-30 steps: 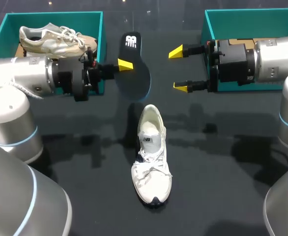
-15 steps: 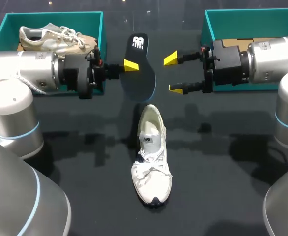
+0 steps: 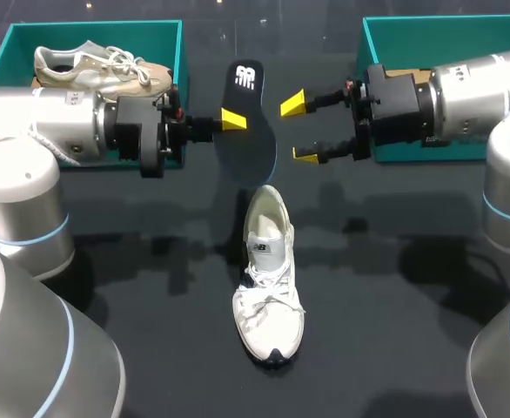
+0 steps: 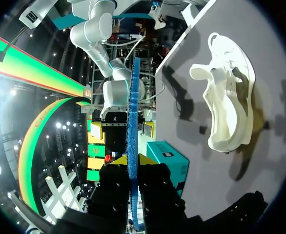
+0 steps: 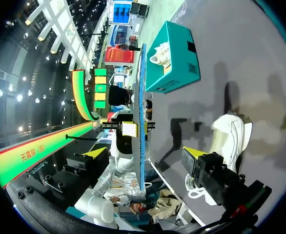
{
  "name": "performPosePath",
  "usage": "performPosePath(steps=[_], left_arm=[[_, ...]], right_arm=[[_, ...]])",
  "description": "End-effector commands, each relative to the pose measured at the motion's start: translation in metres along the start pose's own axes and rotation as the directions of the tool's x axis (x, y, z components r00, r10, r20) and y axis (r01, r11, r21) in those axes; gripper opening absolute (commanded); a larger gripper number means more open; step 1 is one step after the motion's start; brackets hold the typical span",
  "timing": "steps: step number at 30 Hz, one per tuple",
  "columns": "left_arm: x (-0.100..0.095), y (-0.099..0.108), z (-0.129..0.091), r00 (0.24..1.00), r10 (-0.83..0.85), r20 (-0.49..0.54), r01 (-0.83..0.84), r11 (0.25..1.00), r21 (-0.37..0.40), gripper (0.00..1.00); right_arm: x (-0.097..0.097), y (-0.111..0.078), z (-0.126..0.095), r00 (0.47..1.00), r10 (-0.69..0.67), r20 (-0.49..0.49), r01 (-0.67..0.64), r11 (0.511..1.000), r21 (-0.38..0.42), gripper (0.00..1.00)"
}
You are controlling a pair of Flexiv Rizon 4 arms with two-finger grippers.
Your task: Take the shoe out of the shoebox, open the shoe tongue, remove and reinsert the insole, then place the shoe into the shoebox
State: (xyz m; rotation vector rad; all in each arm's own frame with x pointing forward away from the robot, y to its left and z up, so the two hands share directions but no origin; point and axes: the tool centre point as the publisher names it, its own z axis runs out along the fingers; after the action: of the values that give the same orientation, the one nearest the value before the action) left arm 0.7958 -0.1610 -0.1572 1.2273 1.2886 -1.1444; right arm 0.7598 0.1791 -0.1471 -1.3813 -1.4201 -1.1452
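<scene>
two tools are working at one insole [image 3: 251,131], which is hanging roughly flat above the counter [image 3: 394,305], at 12 o'clock from the white shoe [image 3: 268,279]. the left tool [image 3: 234,120] is coming in from 9 o'clock and is clamping the insole from both faces. the left wrist view is showing the blue edge running straight up between its yellow tips. the right tool [image 3: 298,129] is coming in from 3 o'clock with its fingers wide apart, one tip toward 12 and one toward 6. both tips are stopping just short of the insole's near edge and are gripping nothing.

the white shoe is lying well apart from both tools, with its toe pointing to 6 o'clock and its mouth gaping toward 12. one teal shoebox [image 3: 90,24] is sitting at 10 o'clock with a beige shoe [image 3: 98,71] inside, and the other shoebox [image 3: 446,21] is at 2 o'clock behind the right arm.

judging by this, the removal is done and the reinsertion is beginning, probably with a handover or a two-handed regrip. the next move is calling for the right fingers to straddle the insole and close on it before the left ones let go. after that, the insole's wide end needs steering down into the shoe's mouth.
</scene>
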Motion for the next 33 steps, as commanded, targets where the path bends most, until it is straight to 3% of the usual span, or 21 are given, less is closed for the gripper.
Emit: performPosePath(steps=[1, 11, 18, 21, 25, 29, 33], left_arm=[[0.002, 0.0, 0.002, 1.0, 0.004, 0.001, -0.004, 1.0, -0.001, 0.0], [0.004, 0.006, 0.009, 0.999, 0.046, 0.025, -0.045, 0.998, -0.045, 0.0], [0.004, 0.012, 0.013, 0.998, 0.043, 0.039, -0.041, 0.998, -0.049, 0.0], [0.003, 0.013, 0.014, 0.998, 0.044, 0.042, -0.042, 0.998, -0.046, 0.0], [0.002, 0.015, 0.017, 0.998, 0.046, 0.043, -0.044, 0.998, -0.046, 0.0], [0.002, 0.018, 0.017, 0.998, 0.049, 0.041, -0.047, 0.998, -0.047, 0.0], [0.003, 0.019, 0.019, 0.998, 0.052, 0.037, -0.05, 0.998, -0.047, 0.0]], right_arm=[[-0.004, 0.007, 0.015, 1.0, -0.028, -0.006, 0.029, 0.999, 0.026, 1.0], [-0.004, 0.005, 0.033, 0.994, -0.089, -0.055, 0.093, 0.993, 0.07, 1.0], [-0.004, 0.002, 0.04, 0.992, -0.105, -0.066, 0.11, 0.991, 0.08, 0.93], [-0.004, 0.001, 0.041, 0.992, -0.108, -0.071, 0.113, 0.991, 0.077, 0.84], [-0.004, 0.001, 0.043, 0.99, -0.117, -0.076, 0.123, 0.989, 0.079, 0.51], [-0.006, 0.001, 0.045, 0.989, -0.121, -0.088, 0.128, 0.988, 0.08, 0.42], [-0.007, 0.002, 0.047, 0.988, -0.121, -0.095, 0.129, 0.988, 0.085, 0.4]])
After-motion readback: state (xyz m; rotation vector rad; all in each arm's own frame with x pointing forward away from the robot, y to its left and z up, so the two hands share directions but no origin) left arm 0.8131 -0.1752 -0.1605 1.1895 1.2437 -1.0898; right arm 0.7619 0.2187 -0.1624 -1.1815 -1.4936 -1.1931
